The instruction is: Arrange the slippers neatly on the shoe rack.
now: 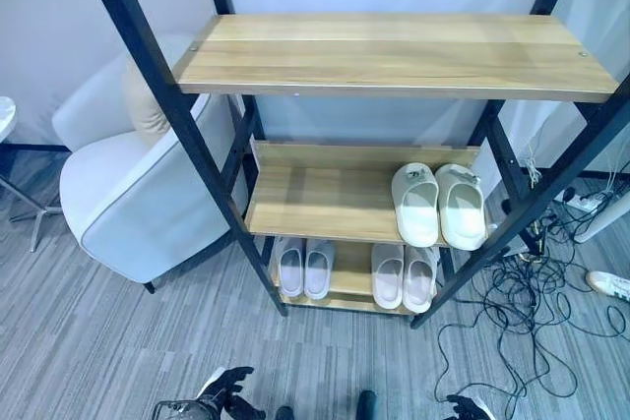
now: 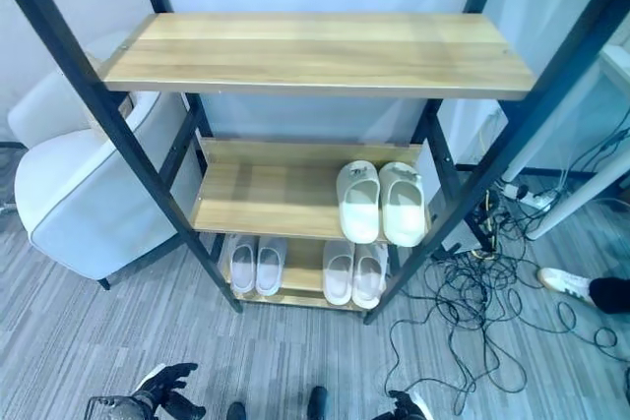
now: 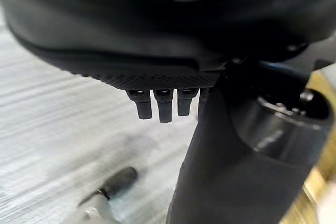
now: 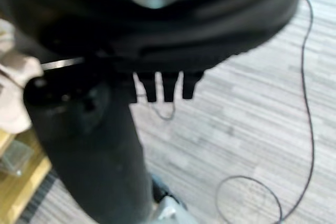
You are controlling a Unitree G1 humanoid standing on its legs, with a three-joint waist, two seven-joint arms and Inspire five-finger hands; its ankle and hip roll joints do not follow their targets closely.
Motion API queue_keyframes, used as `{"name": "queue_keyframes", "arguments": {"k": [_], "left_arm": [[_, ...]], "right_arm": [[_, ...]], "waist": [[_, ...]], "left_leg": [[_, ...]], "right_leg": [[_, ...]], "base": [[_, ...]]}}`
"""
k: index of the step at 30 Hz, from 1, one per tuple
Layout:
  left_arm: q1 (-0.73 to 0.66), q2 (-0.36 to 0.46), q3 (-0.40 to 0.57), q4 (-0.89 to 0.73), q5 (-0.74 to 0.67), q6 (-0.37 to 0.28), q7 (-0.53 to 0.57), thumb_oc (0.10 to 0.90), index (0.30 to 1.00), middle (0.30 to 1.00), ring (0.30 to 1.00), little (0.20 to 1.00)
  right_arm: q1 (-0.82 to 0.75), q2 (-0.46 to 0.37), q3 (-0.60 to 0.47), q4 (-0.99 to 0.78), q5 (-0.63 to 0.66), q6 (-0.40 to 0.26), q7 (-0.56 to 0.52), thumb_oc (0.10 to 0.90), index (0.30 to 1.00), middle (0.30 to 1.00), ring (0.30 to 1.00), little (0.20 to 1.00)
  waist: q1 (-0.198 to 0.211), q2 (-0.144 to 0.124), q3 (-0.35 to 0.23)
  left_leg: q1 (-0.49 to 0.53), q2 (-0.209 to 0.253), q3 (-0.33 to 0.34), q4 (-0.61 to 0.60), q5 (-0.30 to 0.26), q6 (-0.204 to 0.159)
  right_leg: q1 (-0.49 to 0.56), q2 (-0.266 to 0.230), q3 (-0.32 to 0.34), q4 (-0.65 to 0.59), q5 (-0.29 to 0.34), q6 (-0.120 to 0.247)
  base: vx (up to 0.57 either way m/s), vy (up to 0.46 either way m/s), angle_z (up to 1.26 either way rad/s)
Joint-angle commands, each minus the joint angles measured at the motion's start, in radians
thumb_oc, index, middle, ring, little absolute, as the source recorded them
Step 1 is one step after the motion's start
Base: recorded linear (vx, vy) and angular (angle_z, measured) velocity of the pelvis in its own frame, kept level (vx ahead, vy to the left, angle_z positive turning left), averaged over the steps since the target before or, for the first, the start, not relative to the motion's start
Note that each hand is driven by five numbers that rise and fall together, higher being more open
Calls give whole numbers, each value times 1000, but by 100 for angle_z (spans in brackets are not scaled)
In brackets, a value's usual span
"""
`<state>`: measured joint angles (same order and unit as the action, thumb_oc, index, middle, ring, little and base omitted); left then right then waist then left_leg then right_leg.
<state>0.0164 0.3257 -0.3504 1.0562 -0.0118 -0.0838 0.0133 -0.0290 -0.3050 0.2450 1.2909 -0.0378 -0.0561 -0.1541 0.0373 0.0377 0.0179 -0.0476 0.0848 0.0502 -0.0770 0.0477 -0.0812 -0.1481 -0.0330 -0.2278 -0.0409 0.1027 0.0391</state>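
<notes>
Down at the bottom edge of the left eye view, the left robot hand (image 1: 228,386) hangs low over the grey striped floor (image 1: 108,341) with its dark fingers loosely spread and nothing in them. The right robot hand (image 1: 465,407) barely clears the same edge, so I cannot tell how its fingers stand from here. Beyond them stands the shoe rack (image 1: 394,54), black metal frame with three wooden shelves. One pair of white slippers (image 1: 439,205) sits side by side on the right end of the middle shelf, toes toward the back. On the bottom shelf a pale grey pair (image 1: 303,267) lies at the left and another white pair (image 1: 405,276) at the right, its two slippers touching. A white armchair (image 1: 133,189) stands just beside the rack's left legs. Tangled black cables (image 1: 527,307) lie on the floor to the right.

From the right eye view, a person's white shoe (image 2: 566,283) shows at the right edge, near the cables.

Looking along the left wrist, short straight fingers (image 3: 164,109) point at the floor, holding nothing.

Along the right wrist, the fingers (image 4: 169,88) are likewise straight and empty over the floor. No writing can be read anywhere.
</notes>
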Motion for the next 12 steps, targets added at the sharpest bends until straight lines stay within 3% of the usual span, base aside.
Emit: {"name": "queue_keyframes", "arguments": {"k": [1,6,12], "left_arm": [[-102,-43,82,40,33,-33,49,800,900,900,900,900],[-68,-54,222,165,-22,-16,61,800,900,900,900,900],[-38,-54,266,210,-24,-8,69,800,900,900,900,900]], "right_arm": [[4,-18,-18,23,-13,-8,2,800,900,900,900,900],[7,-3,-44,32,-10,-5,13,800,900,900,900,900],[11,2,-45,36,-19,-4,14,800,900,900,900,900]], "waist": [[13,-39,-18],[33,-48,-33],[43,-48,-39]], "left_leg": [[-40,-16,80,-10,40,-61],[3,-25,80,-10,27,-56],[24,-29,82,-10,22,-51]], "right_leg": [[32,-55,-39,10,-41,136],[89,-60,-55,0,-50,133],[117,-65,-64,-8,-51,133]], "base": [[54,60,7],[64,79,9],[43,38,3]]}}
